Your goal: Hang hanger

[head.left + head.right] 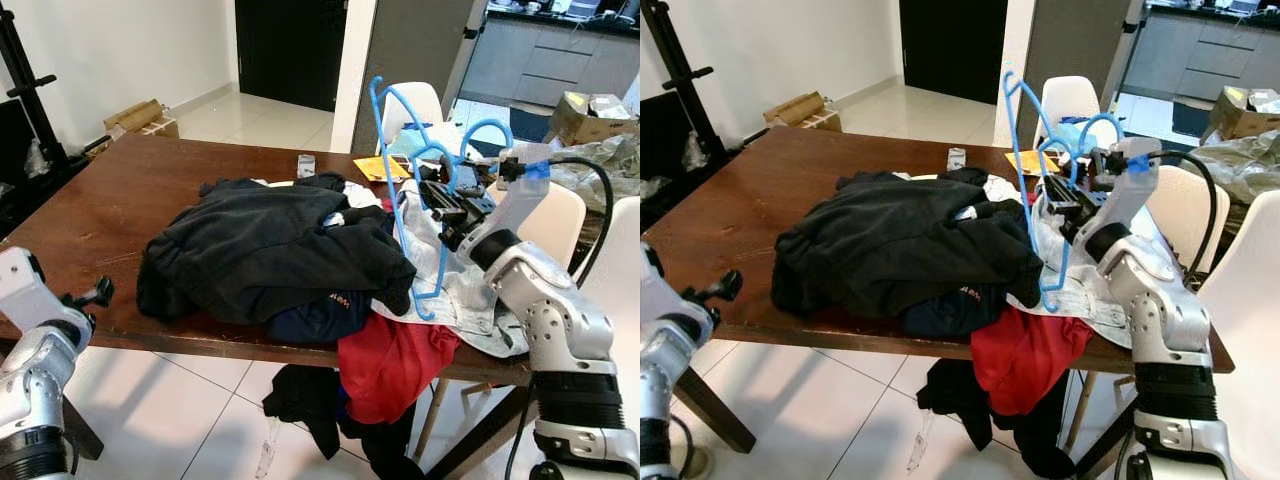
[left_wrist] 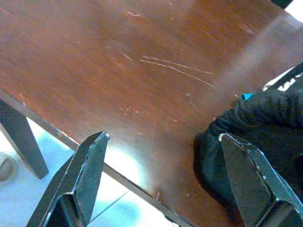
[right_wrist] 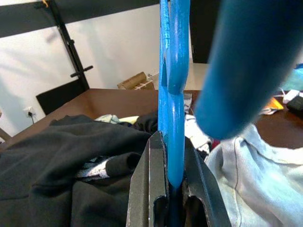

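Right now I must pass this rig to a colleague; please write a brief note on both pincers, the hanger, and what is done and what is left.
Right pincer: shut on the blue hanger, held up above the clothes pile on the wooden table.
Left pincer: open, holding nothing, over the near table edge beside the black garment.
Done: hanger picked up and gripped.
Left: carry it to a rail and hook it on. A black stand is at the far left; whether it serves for hanging I cannot tell.
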